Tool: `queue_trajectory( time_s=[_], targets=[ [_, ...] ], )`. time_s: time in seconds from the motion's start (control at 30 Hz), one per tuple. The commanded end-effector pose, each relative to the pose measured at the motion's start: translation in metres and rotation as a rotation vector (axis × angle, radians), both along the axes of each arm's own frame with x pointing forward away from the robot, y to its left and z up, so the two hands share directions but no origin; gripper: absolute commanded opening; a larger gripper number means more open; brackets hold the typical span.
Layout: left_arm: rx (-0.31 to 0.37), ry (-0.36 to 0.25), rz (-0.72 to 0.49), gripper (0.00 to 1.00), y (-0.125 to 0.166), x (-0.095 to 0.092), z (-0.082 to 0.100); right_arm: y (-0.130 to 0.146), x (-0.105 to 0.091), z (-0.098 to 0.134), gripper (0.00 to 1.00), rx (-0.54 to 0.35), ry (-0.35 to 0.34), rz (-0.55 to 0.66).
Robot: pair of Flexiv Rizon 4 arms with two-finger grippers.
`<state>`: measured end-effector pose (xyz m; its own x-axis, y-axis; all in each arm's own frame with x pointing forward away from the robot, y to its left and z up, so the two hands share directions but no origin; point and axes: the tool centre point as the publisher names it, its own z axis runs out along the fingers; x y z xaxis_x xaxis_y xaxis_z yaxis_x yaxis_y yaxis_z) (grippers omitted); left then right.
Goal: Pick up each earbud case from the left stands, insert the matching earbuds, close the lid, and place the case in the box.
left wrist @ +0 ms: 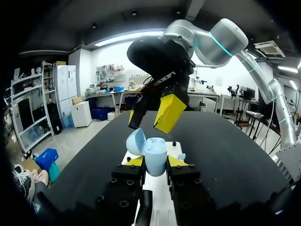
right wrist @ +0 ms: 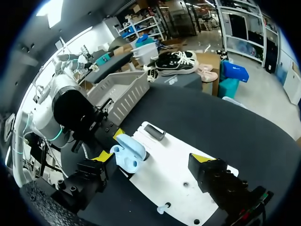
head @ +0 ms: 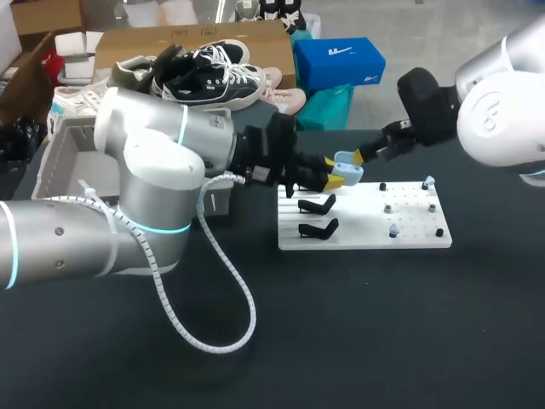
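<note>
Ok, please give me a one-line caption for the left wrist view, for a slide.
Left gripper holds the open blue case over the white board; the open right gripper hangs ahead.

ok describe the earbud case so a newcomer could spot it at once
Find the white board at the table's middle. Over its far edge the left end effector grips the earbud case: pale blue, rounded, lid open, unlike the black stands beneath.

Nothing legible from my seat: no text, number, label or sign that I can read on anything on the table. Earbud case (left wrist: 155, 159): plain pale blue shell and lid, no marking I can make out in any view. White stand board (head: 413, 235): unmarked as far as I can tell.
</note>
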<state>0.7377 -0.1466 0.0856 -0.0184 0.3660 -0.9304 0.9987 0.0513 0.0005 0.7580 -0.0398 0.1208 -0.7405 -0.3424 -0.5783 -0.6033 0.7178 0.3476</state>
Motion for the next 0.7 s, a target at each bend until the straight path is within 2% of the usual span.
queue_trajectory(
  time_s=[0.03, 0.13, 0.2, 0.23, 0.43, 0.7],
  targets=[
    [-0.030, 0.013, 0.006, 0.00, 0.003, 0.001, -0.002, -0.008, -0.005, 0.008, 1.00, -0.011, -0.025, -0.016],
    [-0.093, -0.002, 0.021, 0.00, 0.005, 0.004, 0.000, -0.021, -0.010, 0.014, 1.00, -0.039, -0.055, -0.054],
    [-0.138, -0.025, 0.011, 0.00, 0.005, 0.005, 0.005, -0.030, -0.011, 0.015, 1.00, -0.129, -0.064, -0.102],
    [-0.147, -0.043, 0.014, 0.00, 0.004, 0.005, 0.007, -0.034, -0.012, 0.016, 1.00, -0.141, -0.068, -0.106],
    [-0.181, -0.121, -0.038, 0.00, -0.008, 0.009, 0.015, -0.063, -0.013, 0.010, 1.00, -0.210, -0.071, -0.167],
    [-0.212, -0.159, -0.065, 0.00, -0.023, 0.018, 0.020, -0.090, -0.011, -0.012, 1.00, -0.234, -0.055, -0.200]
  ],
)
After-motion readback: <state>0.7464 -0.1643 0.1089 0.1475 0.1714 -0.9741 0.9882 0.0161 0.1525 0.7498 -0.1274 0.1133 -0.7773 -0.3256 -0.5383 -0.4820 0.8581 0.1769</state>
